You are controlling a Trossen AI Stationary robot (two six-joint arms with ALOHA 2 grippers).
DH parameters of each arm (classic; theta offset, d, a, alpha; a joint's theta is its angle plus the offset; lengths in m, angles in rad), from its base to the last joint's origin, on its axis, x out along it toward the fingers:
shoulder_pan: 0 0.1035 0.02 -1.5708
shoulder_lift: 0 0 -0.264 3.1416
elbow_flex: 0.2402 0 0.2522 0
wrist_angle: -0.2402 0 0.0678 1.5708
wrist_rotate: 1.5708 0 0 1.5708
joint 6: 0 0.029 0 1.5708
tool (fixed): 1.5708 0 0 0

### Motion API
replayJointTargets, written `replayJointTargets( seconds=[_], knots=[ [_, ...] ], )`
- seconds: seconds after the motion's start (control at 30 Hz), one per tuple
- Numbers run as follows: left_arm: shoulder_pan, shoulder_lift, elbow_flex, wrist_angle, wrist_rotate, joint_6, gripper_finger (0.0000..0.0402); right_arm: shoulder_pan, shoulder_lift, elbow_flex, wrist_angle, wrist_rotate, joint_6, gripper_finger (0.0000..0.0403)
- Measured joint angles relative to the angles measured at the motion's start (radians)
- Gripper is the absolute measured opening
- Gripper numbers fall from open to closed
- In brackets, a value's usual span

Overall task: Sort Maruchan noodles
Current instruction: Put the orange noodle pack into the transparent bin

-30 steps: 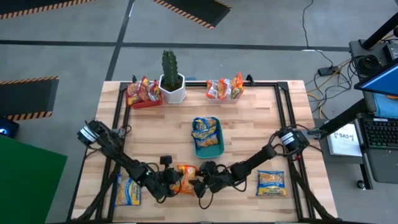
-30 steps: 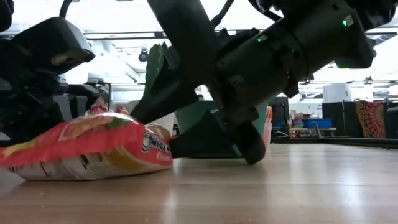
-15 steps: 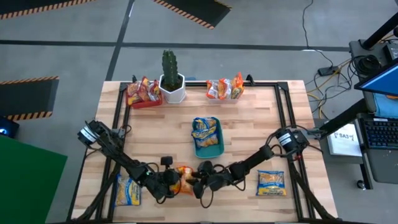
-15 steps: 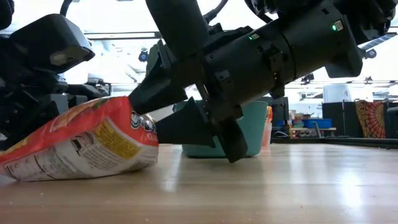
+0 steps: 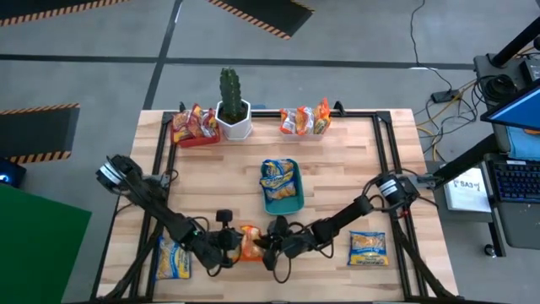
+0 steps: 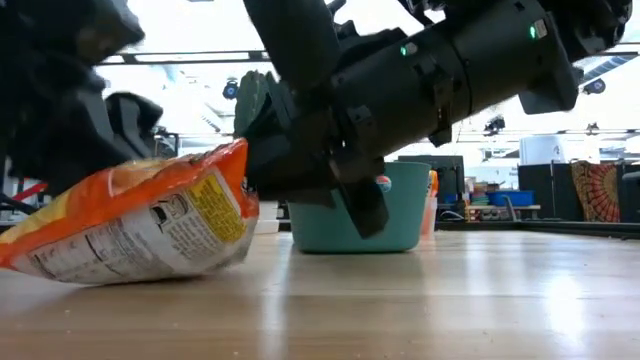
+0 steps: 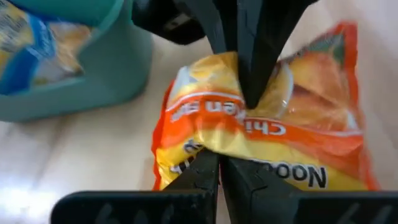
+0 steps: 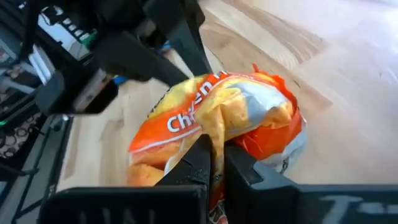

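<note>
An orange-red Maruchan noodle packet [image 5: 250,243] sits near the table's front edge between my two grippers. My left gripper [image 5: 238,246] is shut on its left side and my right gripper [image 5: 262,245] on its right side. In the low view the packet [image 6: 140,225] stands tilted, its right end raised and its underside close to the table. Yellow-blue packets lie in the teal tray [image 5: 268,201], and loose ones lie at near left [image 5: 173,257] and near right [image 5: 368,247]. My left gripper pinches the packet's left edge [image 7: 208,146] between its two fingers, crumpling the wrapper there. The fingers come slanting down from the table's left. My right gripper pinches the opposite edge [image 8: 217,127] between its two fingers, coming almost level from the table's right. That end [image 6: 235,155] is held up, with the wrapper bunched at the fingers.
The teal tray [image 6: 400,205] stands just behind the grippers. At the far edge are a red tray of packets [image 5: 194,127], a cactus in a white pot [image 5: 232,105] and more packets [image 5: 304,120]. Bare wood lies around the middle of the table.
My right gripper has shut on the packet's right end and rolled a little. My left gripper has risen slightly with its side. The packet, lying flat a second ago, now stands tilted with its right end lifted.
</note>
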Motion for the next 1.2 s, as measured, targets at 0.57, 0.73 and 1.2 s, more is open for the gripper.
replayJointTargets(
  seconds=[0.57, 0.73, 1.2],
  knots=[
    [-0.004, -0.42, -0.002, -0.215, -0.13, 0.307, 0.0, -0.008, -0.342, -0.002, -0.242, -0.042, -0.284, 0.0009],
    [-0.003, -0.494, -0.003, -0.212, -0.176, 0.428, 0.0, -0.048, -0.499, -0.002, -0.381, -0.009, -0.367, 0.0009],
    [0.052, -0.573, -0.003, -0.208, -0.234, 0.585, 0.0, -0.416, -0.748, -0.025, -0.784, 0.294, -0.63, 0.0009]
  ],
)
